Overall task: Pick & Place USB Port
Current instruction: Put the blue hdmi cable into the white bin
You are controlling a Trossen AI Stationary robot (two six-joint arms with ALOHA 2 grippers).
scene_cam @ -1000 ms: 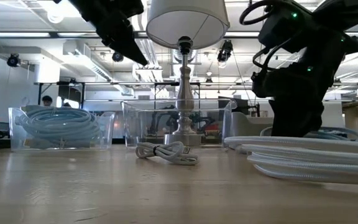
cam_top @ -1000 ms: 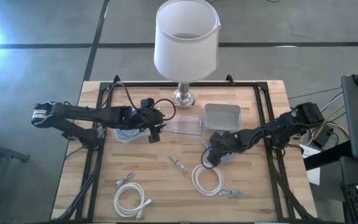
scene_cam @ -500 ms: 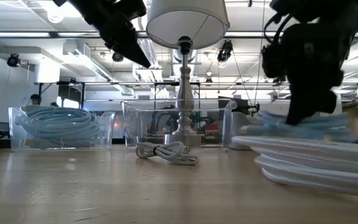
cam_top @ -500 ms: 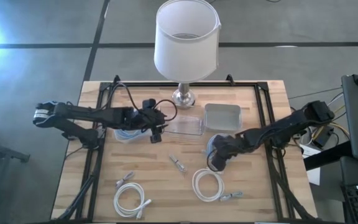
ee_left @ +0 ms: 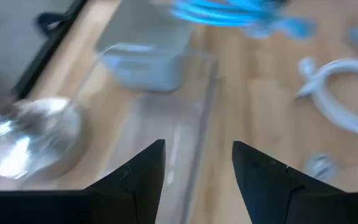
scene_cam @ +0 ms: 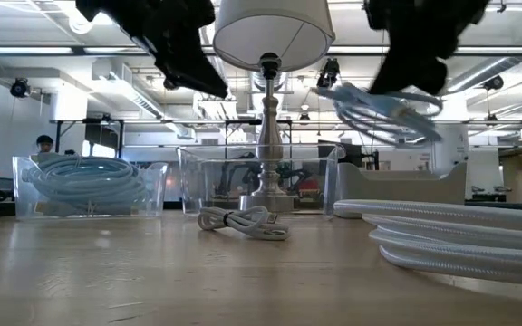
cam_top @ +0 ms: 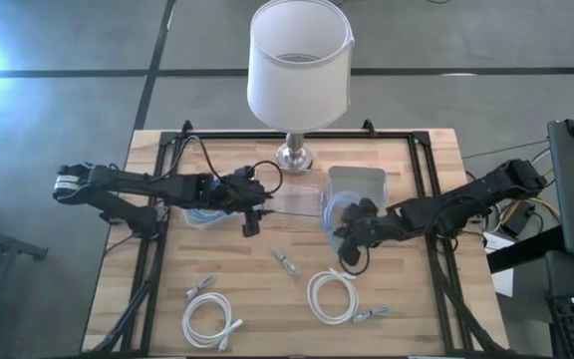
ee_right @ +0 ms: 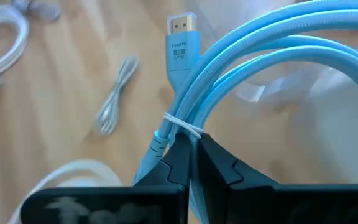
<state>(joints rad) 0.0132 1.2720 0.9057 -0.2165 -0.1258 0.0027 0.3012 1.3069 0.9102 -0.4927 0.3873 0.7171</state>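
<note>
Holding a coiled blue cable point(ee_right: 241, 68) clear above the table point(cam_top: 147, 289), right gripper point(ee_right: 192, 155) clamped on it beside the empty clear bin point(cam_top: 297, 202). Left gripper point(ee_left: 194, 162) hovering with fingers apart near the bin of blue cables point(scene_cam: 87, 186). White cables point(cam_top: 333, 295) and lamp point(cam_top: 298, 70) lying close by.
</note>
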